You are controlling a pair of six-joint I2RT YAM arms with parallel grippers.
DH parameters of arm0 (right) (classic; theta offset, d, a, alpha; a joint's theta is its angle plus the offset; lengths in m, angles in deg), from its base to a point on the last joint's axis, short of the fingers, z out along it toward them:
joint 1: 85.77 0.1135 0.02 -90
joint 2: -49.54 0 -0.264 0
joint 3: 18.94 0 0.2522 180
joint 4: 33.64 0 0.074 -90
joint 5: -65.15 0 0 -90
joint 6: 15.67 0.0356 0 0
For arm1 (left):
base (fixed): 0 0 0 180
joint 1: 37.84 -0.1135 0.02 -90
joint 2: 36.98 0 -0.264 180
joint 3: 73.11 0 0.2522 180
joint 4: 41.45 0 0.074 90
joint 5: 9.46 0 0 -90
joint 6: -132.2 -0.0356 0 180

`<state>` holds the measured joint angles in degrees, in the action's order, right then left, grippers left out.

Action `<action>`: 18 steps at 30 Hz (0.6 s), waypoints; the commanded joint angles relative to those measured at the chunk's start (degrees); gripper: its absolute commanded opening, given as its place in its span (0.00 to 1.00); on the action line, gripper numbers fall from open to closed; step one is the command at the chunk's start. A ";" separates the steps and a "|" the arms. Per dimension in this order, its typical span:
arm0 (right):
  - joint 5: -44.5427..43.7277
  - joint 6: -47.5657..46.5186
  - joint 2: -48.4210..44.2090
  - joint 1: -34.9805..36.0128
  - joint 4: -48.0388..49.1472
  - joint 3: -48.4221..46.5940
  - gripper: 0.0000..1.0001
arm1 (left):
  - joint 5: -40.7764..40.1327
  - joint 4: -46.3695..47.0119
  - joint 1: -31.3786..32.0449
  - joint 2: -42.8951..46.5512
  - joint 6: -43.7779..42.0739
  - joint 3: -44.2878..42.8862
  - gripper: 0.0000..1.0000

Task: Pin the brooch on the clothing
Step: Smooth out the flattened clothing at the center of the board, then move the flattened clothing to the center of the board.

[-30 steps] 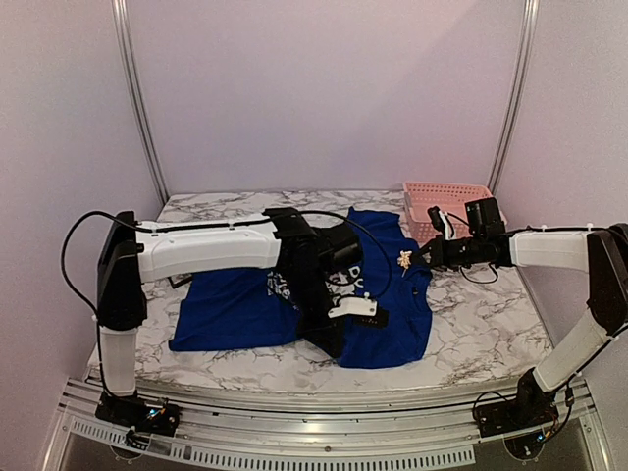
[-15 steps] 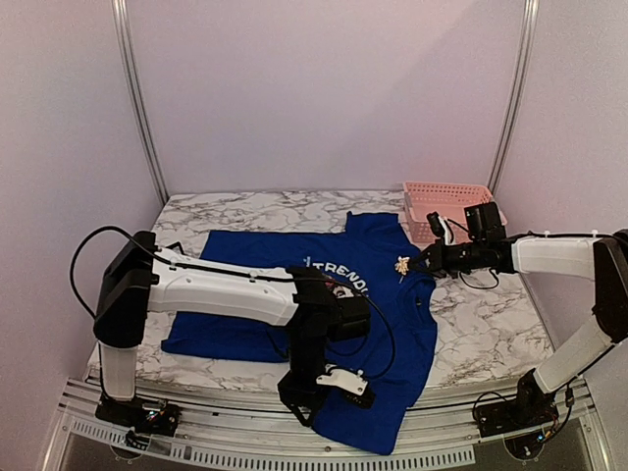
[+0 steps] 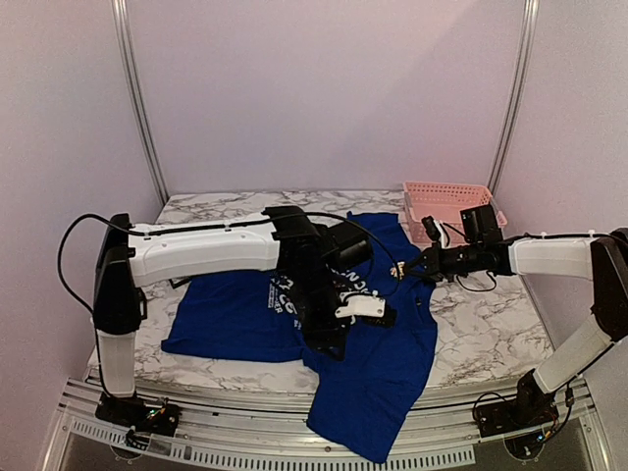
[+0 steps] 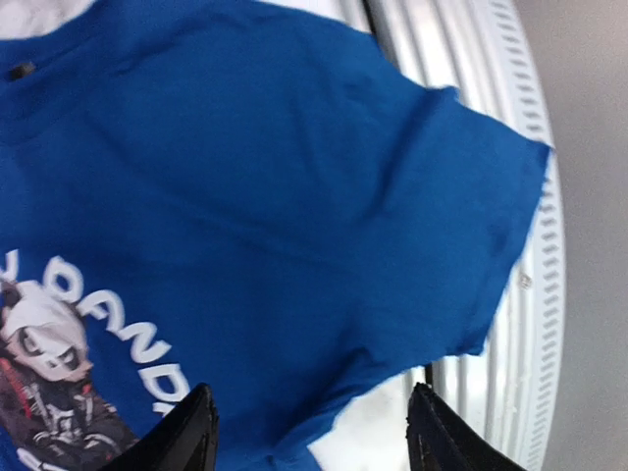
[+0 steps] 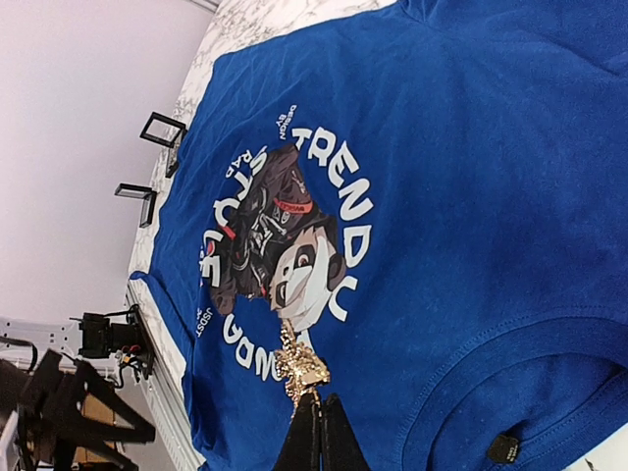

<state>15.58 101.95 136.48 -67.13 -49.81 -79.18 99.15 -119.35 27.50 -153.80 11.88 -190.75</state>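
Now, near the centre, the left gripper (image 4: 309, 432) is seen raised back from the table's (image 3: 491, 324) near edge, jaws newly parted, nothing held. The T-shirt (image 3: 226, 314) is spread lengthwise left to right, collar rightward, one sleeve draped over that edge. Right of centre, the brooch (image 5: 299, 365) is pinched in the right gripper (image 5: 316, 412).

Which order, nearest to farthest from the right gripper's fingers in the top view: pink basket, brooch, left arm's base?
1. The brooch, pinched in the right gripper, over the T-shirt.
2. The pink basket, behind it, back right corner.
3. The left arm's base, far left, near edge.
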 commanded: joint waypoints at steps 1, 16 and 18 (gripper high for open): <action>1.53 -0.10 2.51 0.44 0.48 0.17 0.00 | -10.81 12.46 -3.09 -4.21 7.90 -0.24 0.65; 1.51 -0.61 9.83 0.43 1.91 -1.56 0.00 | -22.27 23.65 -12.79 -17.17 10.85 -3.07 0.62; 1.78 -0.87 10.91 0.41 1.89 -2.56 0.00 | -23.80 23.71 -13.76 -18.31 11.22 -4.46 0.61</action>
<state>16.41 101.93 145.14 -67.02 -48.50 -79.27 80.68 -98.33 16.20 -168.64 22.00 -193.04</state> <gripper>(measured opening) 0.008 0.620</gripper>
